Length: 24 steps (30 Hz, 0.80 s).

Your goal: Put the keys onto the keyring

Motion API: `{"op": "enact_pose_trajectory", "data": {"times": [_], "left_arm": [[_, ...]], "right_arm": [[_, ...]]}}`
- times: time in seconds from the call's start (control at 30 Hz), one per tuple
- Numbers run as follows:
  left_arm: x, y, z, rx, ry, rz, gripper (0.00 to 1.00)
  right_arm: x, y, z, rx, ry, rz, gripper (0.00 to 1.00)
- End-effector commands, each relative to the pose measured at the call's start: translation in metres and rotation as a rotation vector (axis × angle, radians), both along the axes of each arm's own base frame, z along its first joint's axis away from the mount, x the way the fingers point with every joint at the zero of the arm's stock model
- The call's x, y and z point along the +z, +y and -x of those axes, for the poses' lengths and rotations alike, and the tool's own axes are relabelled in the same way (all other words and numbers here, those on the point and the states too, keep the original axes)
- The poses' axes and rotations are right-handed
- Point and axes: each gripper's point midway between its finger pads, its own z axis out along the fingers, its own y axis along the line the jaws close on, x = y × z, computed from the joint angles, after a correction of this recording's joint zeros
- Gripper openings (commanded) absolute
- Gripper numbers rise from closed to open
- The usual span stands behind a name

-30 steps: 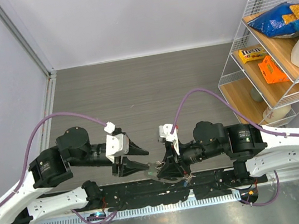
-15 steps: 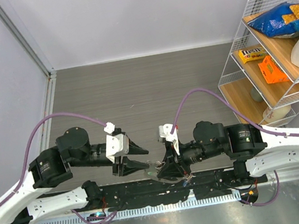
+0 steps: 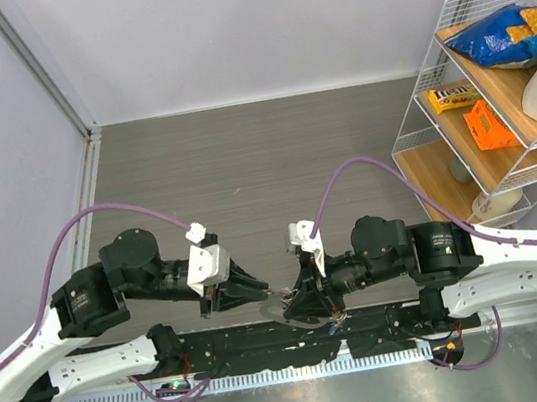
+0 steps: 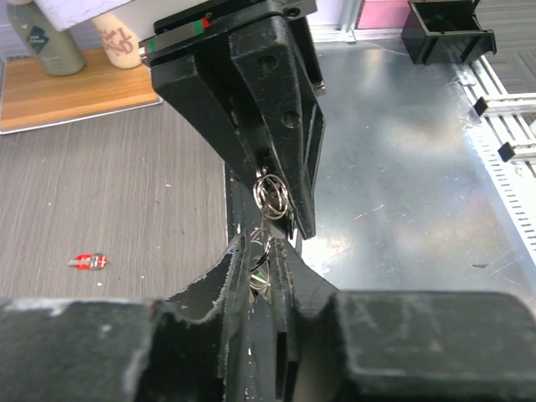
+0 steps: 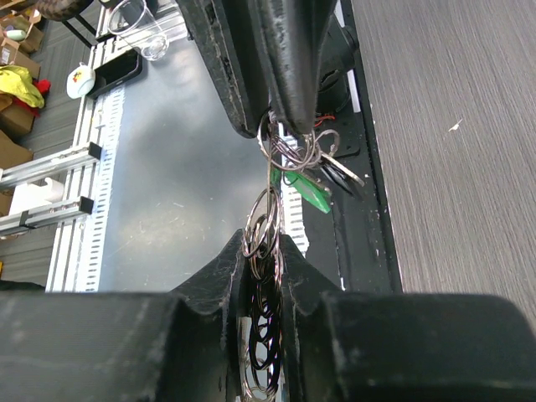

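Position: both claws meet tip to tip at the 6 o'clock edge of the surface [image 3: 243, 164], above the black base rail.

Left claw [image 4: 260, 260]: narrow, its two fingers pinched onto a loop of the keyring [image 5: 289, 149].

Right claw [image 5: 262, 243]: narrow, also clamped on the keyring, gripping a stack of wire loops at the opposite end.

Keyring: a cluster of linked thin metal rings, stretched between the two claws and held off the surface.

Keys on the ring: a green key [image 5: 307, 189] hangs from the loops at the left claw's end, toward 4 o'clock in the right wrist view. Two darker keys [image 5: 342, 174] hang just beside it; their colour cannot be determined.

Loose key: a red key [image 4: 88, 261] lies flat on the surface, at 9 o'clock from the left claw's tips in the left wrist view, well apart from the keyring.
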Motion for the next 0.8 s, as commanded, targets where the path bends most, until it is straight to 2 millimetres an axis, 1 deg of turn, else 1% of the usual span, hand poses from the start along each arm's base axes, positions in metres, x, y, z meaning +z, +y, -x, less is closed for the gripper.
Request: {"op": "enact_pose_trajectory", "data": {"times": [0.0, 0.1, 0.2, 0.53, 0.6, 0.67, 0.77], "left_arm": [[0.021, -0.003, 0.001, -0.022, -0.042, 0.057, 0.15], [0.024, -0.003, 0.003, -0.039, -0.045, 0.065, 0.08], [0.026, -0.004, 0.005, -0.051, -0.045, 0.067, 0.05], [0.037, -0.004, 0.011, -0.089, -0.044, 0.077, 0.06], [0.038, -0.006, 0.012, -0.095, -0.043, 0.075, 0.05], [0.041, -0.005, 0.013, -0.105, -0.043, 0.077, 0.01], [0.045, -0.007, 0.015, -0.122, -0.045, 0.079, 0.00]], "right_arm": [[0.035, -0.001, 0.007, 0.036, -0.007, -0.129, 0.06], [0.033, -0.002, 0.008, 0.044, -0.005, -0.126, 0.06], [0.030, -0.002, 0.009, 0.050, -0.004, -0.122, 0.06], [0.026, -0.001, 0.014, 0.077, 0.001, -0.111, 0.06], [0.024, 0.000, 0.014, 0.080, 0.002, -0.108, 0.06], [0.024, 0.000, 0.015, 0.086, 0.004, -0.107, 0.06], [0.021, 0.001, 0.018, 0.105, 0.007, -0.098, 0.06]]}}
